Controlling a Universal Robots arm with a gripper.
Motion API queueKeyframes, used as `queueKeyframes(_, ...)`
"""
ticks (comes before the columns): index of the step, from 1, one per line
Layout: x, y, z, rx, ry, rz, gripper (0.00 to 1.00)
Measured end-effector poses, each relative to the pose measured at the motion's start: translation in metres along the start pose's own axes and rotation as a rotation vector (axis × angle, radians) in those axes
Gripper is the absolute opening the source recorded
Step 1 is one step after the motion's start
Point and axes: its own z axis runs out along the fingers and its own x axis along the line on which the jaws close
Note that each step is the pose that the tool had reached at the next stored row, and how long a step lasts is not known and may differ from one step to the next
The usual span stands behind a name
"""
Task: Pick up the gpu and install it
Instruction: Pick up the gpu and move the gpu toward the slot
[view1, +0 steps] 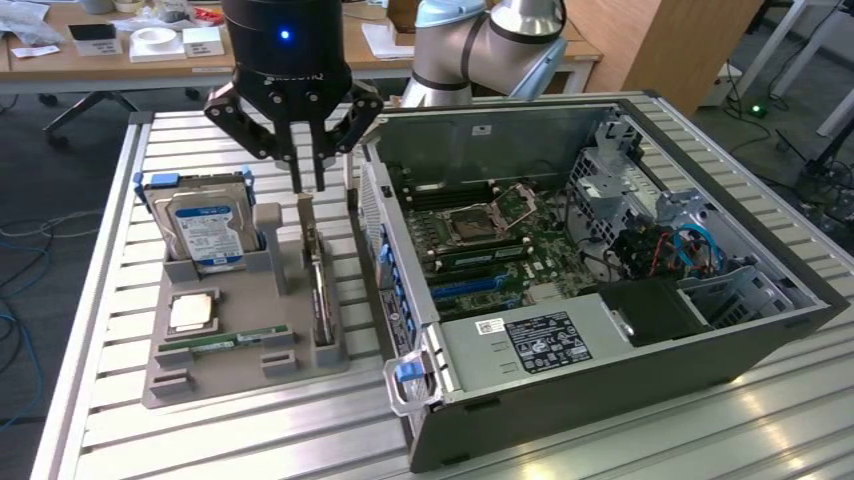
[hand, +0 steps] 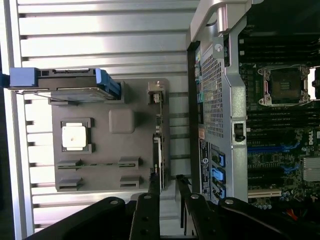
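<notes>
You see the gripper (view1: 307, 187) hanging just above one end of the gpu (view1: 320, 290). Its two fingers are a little spread, and nothing is pinched between them. The gpu stands on its long edge in a slot of the grey holder (view1: 254, 370), on the side of the holder nearest to the open computer case (view1: 574, 370).

In the wrist view the gripper (hand: 167, 182) is over the end of the gpu (hand: 157, 145). The card runs in line with one finger (hand: 154, 192) more than through the gap. You cannot tell if that finger touches it.

The same holder also carries a blue-labelled hard drive (view1: 214, 235) standing upright, a processor chip (view1: 194, 312) lying flat and a green memory stick (view1: 227, 340). The case lies on its side at the exterior view's right of the holder, with the motherboard (view1: 494, 250) uncovered. Both rest on a slatted metal table (view1: 174, 440).
</notes>
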Motion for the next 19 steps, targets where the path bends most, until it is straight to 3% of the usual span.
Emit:
queueKeyframes(5, 0.0, 0.0, 0.0, 0.0, 0.0, 0.0, 0.42)
queueKeyframes(11, 0.0, -0.0001, 0.0014, -0.0001, -0.0001, 0.0, 0.42)
queueKeyframes(19, 0.0, -0.0007, 0.0147, 0.0, -0.0001, 0.0, 0.42)
